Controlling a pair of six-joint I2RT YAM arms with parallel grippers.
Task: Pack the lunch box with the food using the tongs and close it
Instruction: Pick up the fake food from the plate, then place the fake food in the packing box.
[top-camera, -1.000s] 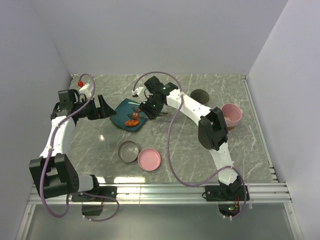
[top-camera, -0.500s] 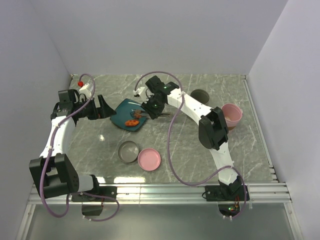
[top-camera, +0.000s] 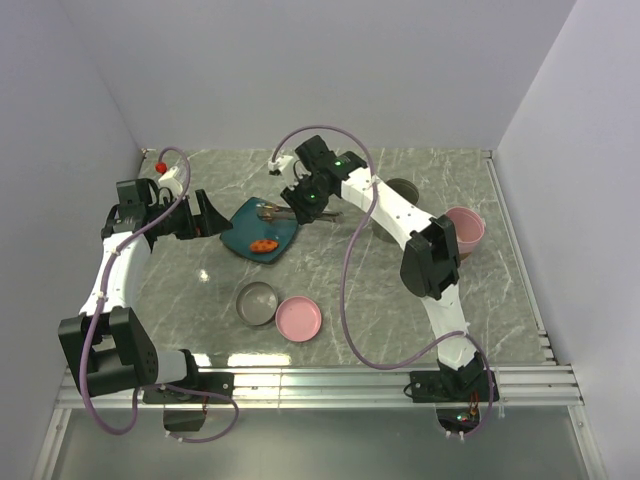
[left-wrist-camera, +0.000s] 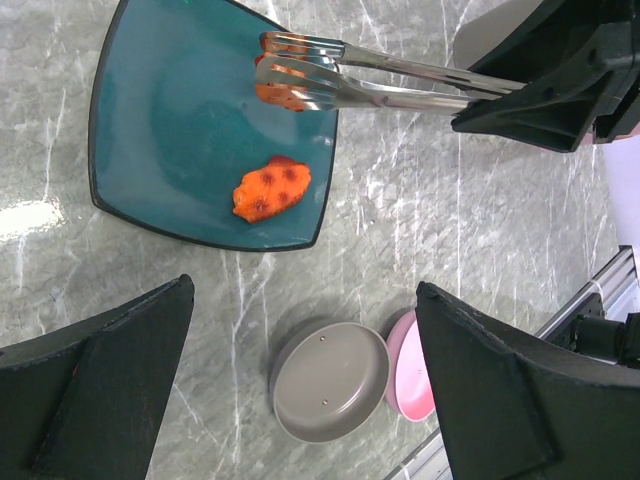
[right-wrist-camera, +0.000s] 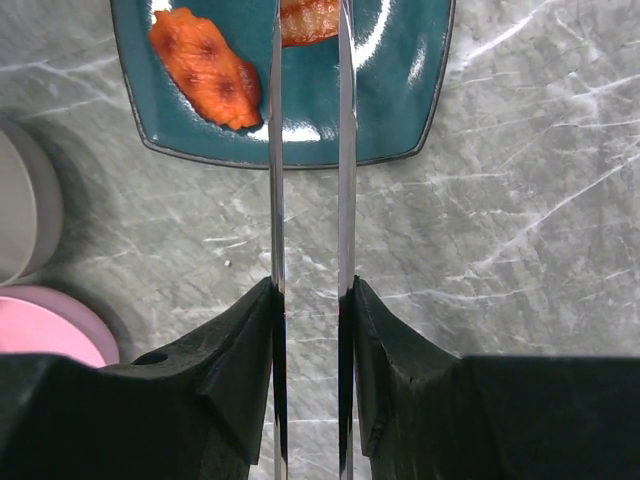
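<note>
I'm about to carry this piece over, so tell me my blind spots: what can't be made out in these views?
Orange chunk in the tongs: cut off by the top edge in the right wrist view, mostly hidden by the tongs in the top view; whether it clears the plate is unclear.
Grey bowl: top view, right arm covers part; contents hidden.
Pink bowl: top view, too small to read contents.
</note>
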